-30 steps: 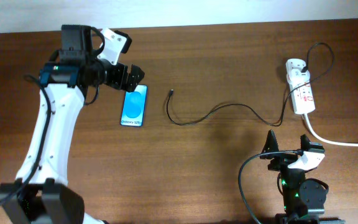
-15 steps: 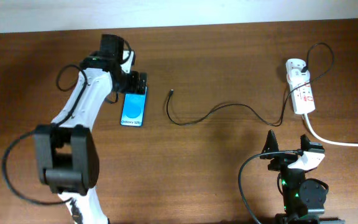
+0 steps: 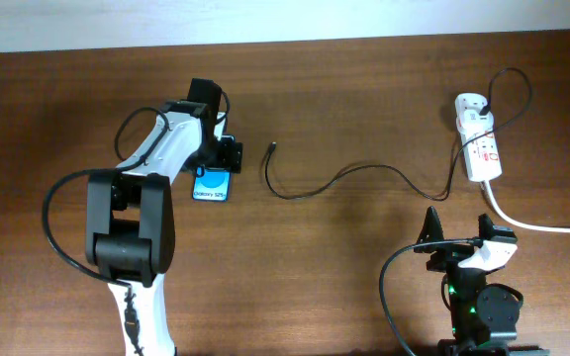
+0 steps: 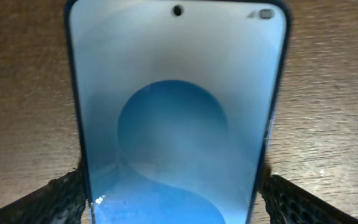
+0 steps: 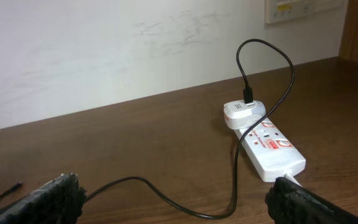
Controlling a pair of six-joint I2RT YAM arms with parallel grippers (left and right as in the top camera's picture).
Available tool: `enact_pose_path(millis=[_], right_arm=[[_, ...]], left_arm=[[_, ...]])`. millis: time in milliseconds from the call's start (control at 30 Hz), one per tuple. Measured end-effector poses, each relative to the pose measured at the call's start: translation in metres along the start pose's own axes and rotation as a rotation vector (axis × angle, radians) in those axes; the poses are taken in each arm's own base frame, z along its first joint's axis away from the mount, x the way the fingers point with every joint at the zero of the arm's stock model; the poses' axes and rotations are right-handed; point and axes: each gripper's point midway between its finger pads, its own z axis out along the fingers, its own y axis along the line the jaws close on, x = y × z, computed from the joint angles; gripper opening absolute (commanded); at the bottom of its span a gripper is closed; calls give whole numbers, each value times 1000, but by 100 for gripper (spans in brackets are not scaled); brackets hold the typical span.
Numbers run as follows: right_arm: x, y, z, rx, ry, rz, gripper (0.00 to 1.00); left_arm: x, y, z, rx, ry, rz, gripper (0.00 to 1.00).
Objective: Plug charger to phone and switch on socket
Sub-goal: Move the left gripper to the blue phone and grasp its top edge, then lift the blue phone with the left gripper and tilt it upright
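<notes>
— Where's the phone (image 4: 173, 124)?
— Flat on the table (image 3: 315, 287), blue screen up, directly beneath the left gripper (image 3: 216, 158). In the wrist view one dark finger (image 4: 58, 199) sits at each long edge, with the phone between them.
— Is it clamped?
— I can't tell. The fingers are just beside the edges, but the view doesn't show whether they touch.
— And the charger (image 3: 374, 166)?
— Its plug tip (image 3: 272, 147) lies loose on the wood, near the left gripper on the side toward the other arm, apart from the phone. From there the thin black cable wanders across the table and loops up into the white adapter (image 5: 244, 115).
— The socket (image 5: 272, 149)?
— Ahead of the right gripper (image 3: 458, 235) and slightly to its right, well apart from it. The adapter is seated at the end farthest from that gripper, and the thick white cord (image 3: 537, 225) leaves the nearer end, running off to the gripper's right.
— What about that gripper?
— Spread wide, with nothing between its fingers
</notes>
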Motion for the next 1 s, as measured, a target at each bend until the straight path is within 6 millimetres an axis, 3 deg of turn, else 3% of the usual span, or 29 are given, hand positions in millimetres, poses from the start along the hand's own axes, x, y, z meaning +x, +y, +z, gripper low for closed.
enact_pose_path(millis=[167,367,433,500,533,567,633,733,900,1000], right_arm=[[0,0,0,0,0,0,98],[0,0,0,0,0,0,98],[0,0,0,0,0,0,98],[0,0,0,0,0,0,99],[0,0,0,0,0,0,98],[0,0,0,0,0,-1,98],[0,0,0,0,0,0,98],[0,0,0,0,0,0,98],[0,0,0,0,0,-1,98],[0,0,0,0,0,-1,98]], left_arm=[[1,1,1,-15,1,-47,69],[6,1,-2,-15,25,-50,69],[13,2,-7,-19,77,-55,76],[-6,-1,-27,-12,46,-57,74],[-17,-2,-42,-7,20,-58,70],[-32,-3,-59,0,-26,-58,57],[-38,-4,-74,2,-38,-59,28],[-45,-7,-82,21,-62,-58,3],[-44,-21,-82,101,-51,-59,0],[-35,-49,-88,267,0,-108,0]])
